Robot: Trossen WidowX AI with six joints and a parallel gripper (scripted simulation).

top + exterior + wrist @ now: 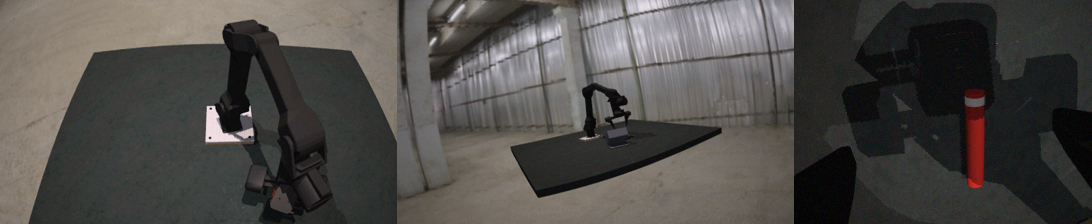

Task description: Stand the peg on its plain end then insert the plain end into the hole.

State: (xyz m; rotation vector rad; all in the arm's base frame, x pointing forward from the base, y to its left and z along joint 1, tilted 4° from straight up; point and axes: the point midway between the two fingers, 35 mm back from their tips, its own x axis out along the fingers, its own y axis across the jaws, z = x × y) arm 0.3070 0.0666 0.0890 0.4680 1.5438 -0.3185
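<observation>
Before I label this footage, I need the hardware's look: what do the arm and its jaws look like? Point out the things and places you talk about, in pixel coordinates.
The arm (295, 99) (589, 109) is dark grey to black, with blocky, rounded-edge links. Its jaws are black, tapering to narrow tips. I see no readable markings.
</observation>
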